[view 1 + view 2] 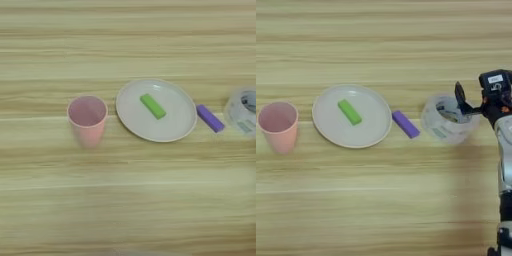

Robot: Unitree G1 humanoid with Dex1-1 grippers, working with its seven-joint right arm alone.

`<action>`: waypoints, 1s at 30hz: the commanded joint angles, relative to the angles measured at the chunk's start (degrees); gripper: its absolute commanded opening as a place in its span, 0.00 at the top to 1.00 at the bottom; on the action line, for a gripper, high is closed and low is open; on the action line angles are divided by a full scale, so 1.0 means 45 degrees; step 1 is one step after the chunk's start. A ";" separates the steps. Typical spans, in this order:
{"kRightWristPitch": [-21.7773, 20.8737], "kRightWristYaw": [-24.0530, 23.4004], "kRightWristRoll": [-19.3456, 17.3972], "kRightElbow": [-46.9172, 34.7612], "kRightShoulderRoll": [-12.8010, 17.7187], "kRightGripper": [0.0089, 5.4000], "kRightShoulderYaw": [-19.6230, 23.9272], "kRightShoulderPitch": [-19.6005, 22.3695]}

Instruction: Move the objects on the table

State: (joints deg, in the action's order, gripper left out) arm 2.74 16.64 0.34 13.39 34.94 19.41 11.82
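Observation:
The clear tape roll (437,124) with a green-and-white inner label lies flat on the table (381,200) at the right; the left eye view shows it cut by the edge (243,112). My right gripper (471,102) hangs over the roll's right side, open, with one black finger (459,95) above the roll's hole. The purple bar (405,124) lies on the wood just left of the roll, between it and the plate. The green bar (349,111) rests slantwise on the white plate. The gripper shows only in the right eye view.
A round white plate (370,125) sits left of centre. A pink cup (277,125) stands upright at its left. My silver forearm (504,165) runs down the right edge.

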 commanded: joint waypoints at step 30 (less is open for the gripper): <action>-0.2252 0.3545 -0.2207 -0.5220 -0.1780 0.00 -0.1192 -0.5125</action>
State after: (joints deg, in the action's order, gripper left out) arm -6.70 33.30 -9.96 -9.31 25.42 13.57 -13.69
